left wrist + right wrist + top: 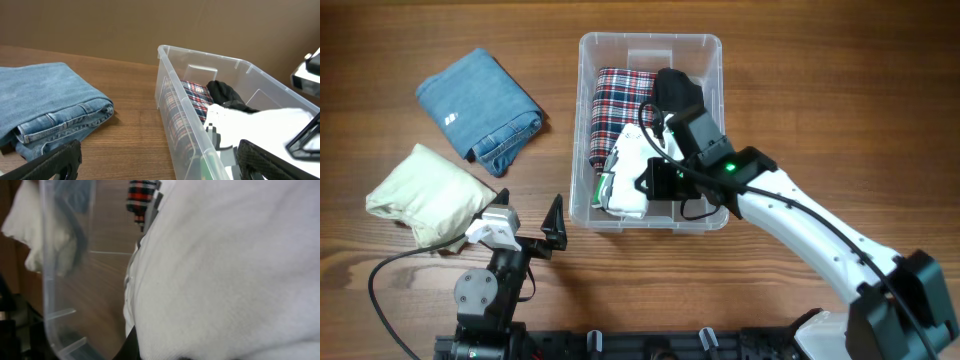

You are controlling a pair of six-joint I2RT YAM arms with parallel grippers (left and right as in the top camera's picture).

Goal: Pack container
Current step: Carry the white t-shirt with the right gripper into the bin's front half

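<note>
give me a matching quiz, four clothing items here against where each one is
Things:
1 folded jeans
2 cream garment
3 plaid shirt
4 white garment

Places:
a in the container, far half
b on the table, next to the left claw
c in the container, near end, at the right claw
d on the table, far left

Pairs: 1-d, 2-b, 3-a, 4-c

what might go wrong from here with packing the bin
1. The right gripper is shut down in the white garment; lifting away could drag it out of the container.
2. The jeans and cream cloth wait outside; the container already looks crowded, so they may bulge over the rim.
</note>
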